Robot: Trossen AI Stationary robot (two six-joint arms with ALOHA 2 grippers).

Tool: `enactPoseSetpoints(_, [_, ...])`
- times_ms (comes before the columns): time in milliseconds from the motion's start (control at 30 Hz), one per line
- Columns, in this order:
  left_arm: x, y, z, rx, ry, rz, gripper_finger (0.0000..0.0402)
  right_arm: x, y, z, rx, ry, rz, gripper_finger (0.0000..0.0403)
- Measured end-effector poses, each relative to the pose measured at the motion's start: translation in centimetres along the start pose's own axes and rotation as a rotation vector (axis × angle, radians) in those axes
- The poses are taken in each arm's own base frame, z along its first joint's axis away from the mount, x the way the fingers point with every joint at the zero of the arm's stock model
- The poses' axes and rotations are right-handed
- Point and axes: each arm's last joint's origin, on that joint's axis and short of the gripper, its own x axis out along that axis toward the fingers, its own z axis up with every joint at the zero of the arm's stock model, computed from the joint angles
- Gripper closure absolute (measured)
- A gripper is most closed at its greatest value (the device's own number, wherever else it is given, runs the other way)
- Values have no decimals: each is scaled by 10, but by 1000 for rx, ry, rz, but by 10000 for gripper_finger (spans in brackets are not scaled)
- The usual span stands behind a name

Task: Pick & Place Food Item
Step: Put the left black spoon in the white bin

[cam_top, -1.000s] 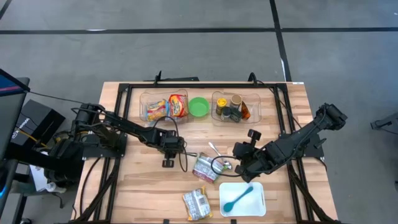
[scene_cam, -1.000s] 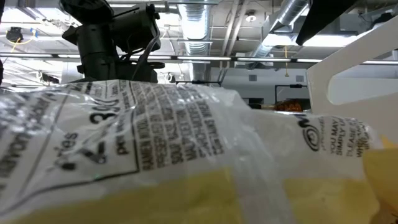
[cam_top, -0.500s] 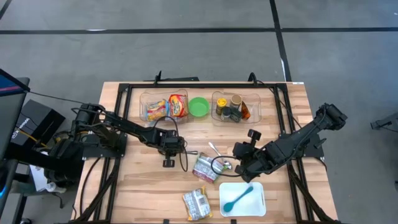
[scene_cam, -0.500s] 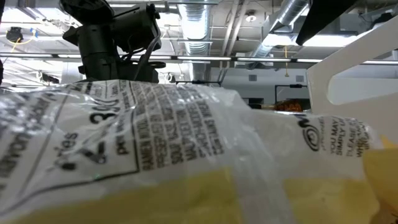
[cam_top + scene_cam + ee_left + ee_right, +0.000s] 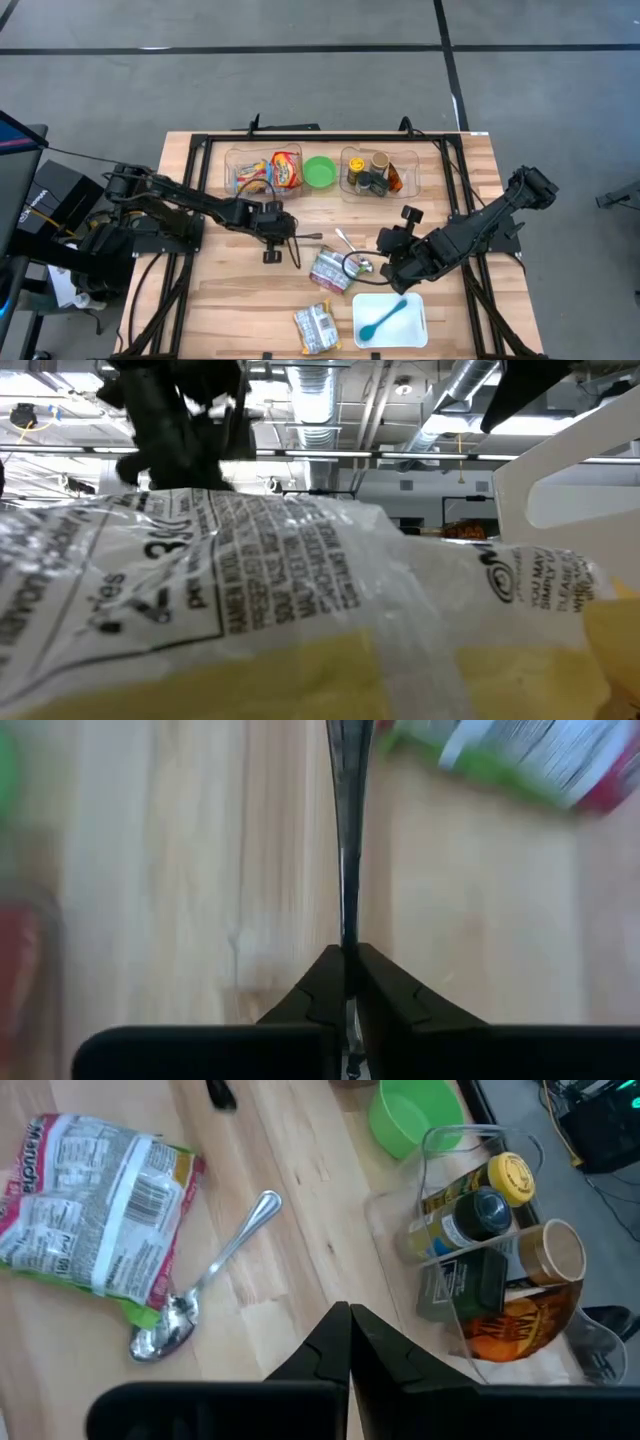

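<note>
Wooden table: slatted butcher-block top under a black frame.
Left gripper: its two dark fingers pinched together on a thin metal utensil handle, which runs straight out ahead of the tips.
Right gripper: fingers pressed together, nothing between them.
Red, white and green noodle packet: flat on the wood just ahead of the right jaws; partial lettering "MARUCH" along one edge.
Steel spoon: bowl touching the packet's green end.
Yellow clear-wrapped food packet: fine print partly readable, large "3" visible.
</note>
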Motion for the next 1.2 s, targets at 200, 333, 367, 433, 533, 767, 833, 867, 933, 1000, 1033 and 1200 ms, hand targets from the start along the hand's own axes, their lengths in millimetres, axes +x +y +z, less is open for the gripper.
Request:
enactPoseSetpoints(200, [-36, 4, 16, -36, -231, -17, 393, 0, 0, -1, -3, 4, -4, 402])
enactPoseSetpoints(333, [-54, 4, 30, -59, -413, -35, 393, 1, -1, 1, 6, 5, -5, 402])
enactPoseSetpoints(367, [-57, 3, 33, -61, -453, -42, 394, 2, -1, 1, 8, 4, -6, 402])
enactPoseSetpoints(433, [-61, 2, 38, -52, -506, -48, 394, 2, -1, 1, 11, -9, -14, 402])
enactPoseSetpoints(533, [-64, 0, 43, -55, -573, -56, 391, 1, -2, 2, 15, -57, -62, 402])
enactPoseSetpoints(767, [-66, 1, 46, -72, -606, -12, 395, -5, -2, 0, 166, -126, -103, 402])
enactPoseSetpoints(833, [-62, 2, 47, -86, -611, 30, 393, -6, -4, 0, 199, -137, -112, 402])
enactPoseSetpoints(867, [-60, 2, 47, -92, -603, 55, 393, -6, -4, -1, 207, -142, -122, 402])
enactPoseSetpoints(933, [-55, 2, 50, -104, -622, 79, 393, -6, -7, -2, 221, -151, -153, 402])
enactPoseSetpoints(1000, [-49, 1, 52, -110, -623, 97, 394, -6, -11, -4, 243, -167, -195, 402])
enactPoseSetpoints(1033, [-45, 0, 53, -113, -629, 102, 394, -6, -13, -5, 263, -182, -220, 402])
enactPoseSetpoints(1200, [-27, 0, 59, -146, -657, 173, 392, 2, -21, -21, 332, -241, -342, 402])
